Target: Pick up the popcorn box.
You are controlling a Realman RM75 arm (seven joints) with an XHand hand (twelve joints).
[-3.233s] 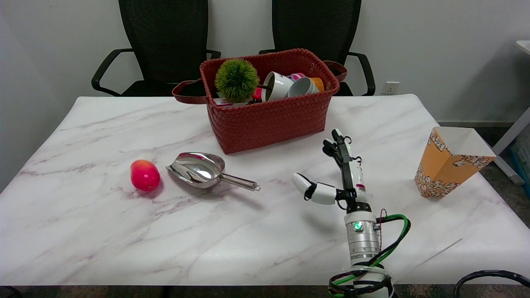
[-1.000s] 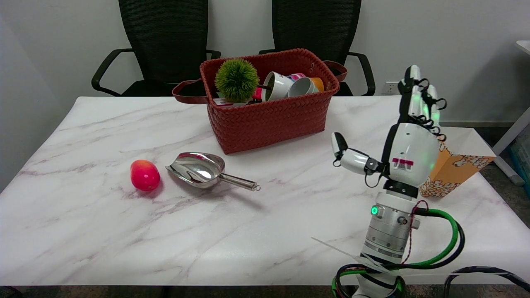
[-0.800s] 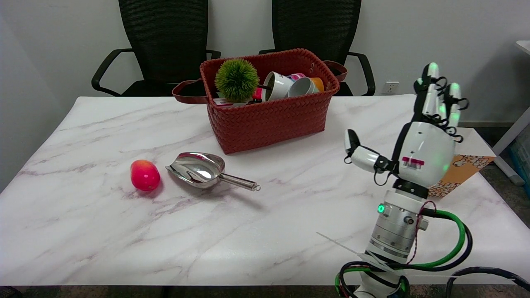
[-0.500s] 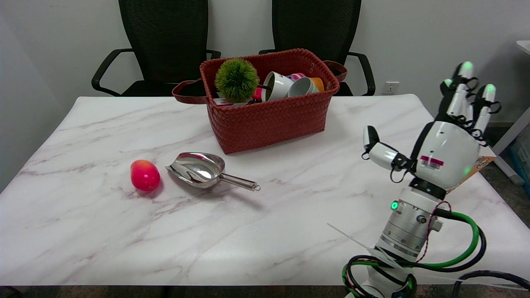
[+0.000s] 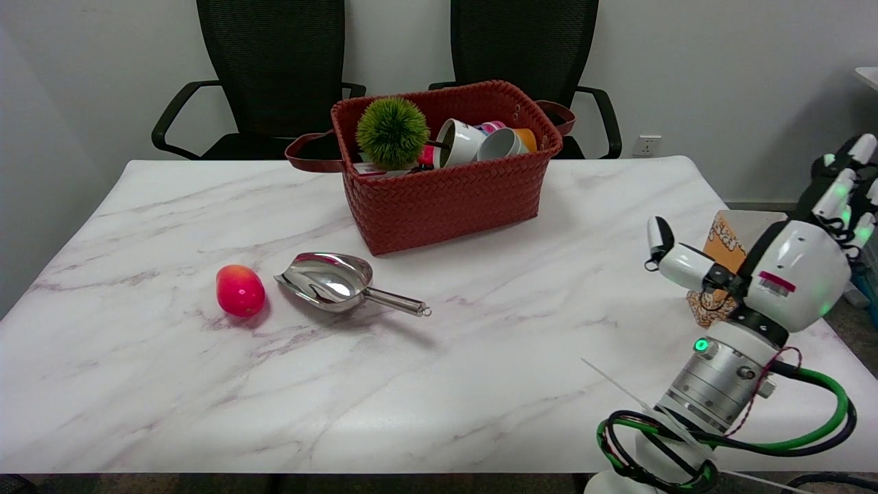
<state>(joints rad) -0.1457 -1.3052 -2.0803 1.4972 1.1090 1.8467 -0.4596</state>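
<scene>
The orange popcorn box (image 5: 721,245) stands near the table's right edge, and only its left side and part of its white rim show. My right hand (image 5: 794,264) is raised in front of it, back toward the camera, covering most of the box. The fingers (image 5: 845,189) point up and to the right, spread apart. The thumb (image 5: 675,255) sticks out to the left of the box. The hand holds nothing that I can see.
A red woven basket (image 5: 453,193) with a green ball and cups stands at the back centre. A metal scoop (image 5: 337,279) and a red fruit (image 5: 240,290) lie at the left centre. Two black chairs stand behind the table. The table's right edge runs just past the box.
My right hand rose from low over the table's middle and swung right, past the front of the popcorn box. The box has not moved.
</scene>
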